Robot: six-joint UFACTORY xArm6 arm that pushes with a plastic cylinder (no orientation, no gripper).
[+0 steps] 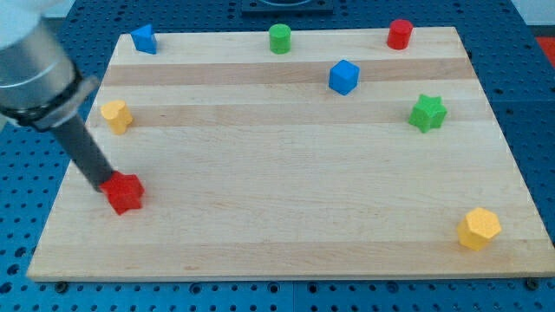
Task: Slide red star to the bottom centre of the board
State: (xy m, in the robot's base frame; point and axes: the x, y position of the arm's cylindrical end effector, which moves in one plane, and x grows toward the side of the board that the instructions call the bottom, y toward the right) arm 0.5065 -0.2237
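Note:
The red star [125, 192] lies on the wooden board [286, 208] at the view's left, a little below mid-height. My tip [101, 183] touches the star's upper left side. The dark rod runs up and to the left from there, toward the grey arm body at the view's top left corner.
A yellow block [116, 115] sits above the star near the left edge. A blue block [144, 39], a green cylinder [279, 39] and a red cylinder [399, 34] line the top edge. A blue cube [343, 76], a green star [427, 113] and a yellow hexagon [479, 229] lie at the right.

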